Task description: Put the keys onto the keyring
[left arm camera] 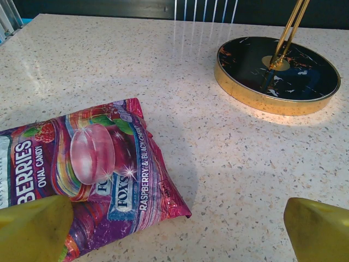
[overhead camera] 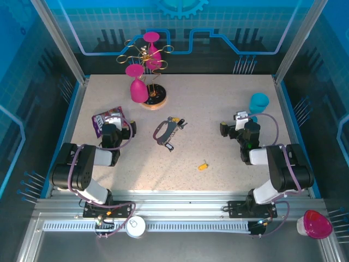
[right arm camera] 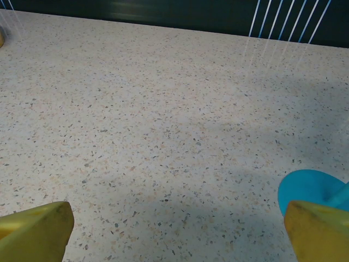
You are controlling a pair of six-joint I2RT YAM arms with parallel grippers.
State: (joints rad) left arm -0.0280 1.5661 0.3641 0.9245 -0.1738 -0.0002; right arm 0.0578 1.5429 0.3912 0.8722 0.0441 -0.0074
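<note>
Rack [overhead camera: 155, 100], gold wire, bearing two pink glasses [overhead camera: 139, 88] | one dark grey oval keyring [overhead camera: 161, 132] | one yellow-headed key [overhead camera: 203, 166] | left gripper [left arm camera: 177, 229], right gripper [right arm camera: 177, 229]: jaws wide

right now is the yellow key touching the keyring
Apart. The top view shows the yellow key lying by itself, with a plain stretch of table between it and the keyring.

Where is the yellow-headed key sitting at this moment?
In the top view, the yellow-headed key lies alone on the table, toward the near edge, below and right of the keyring.
</note>
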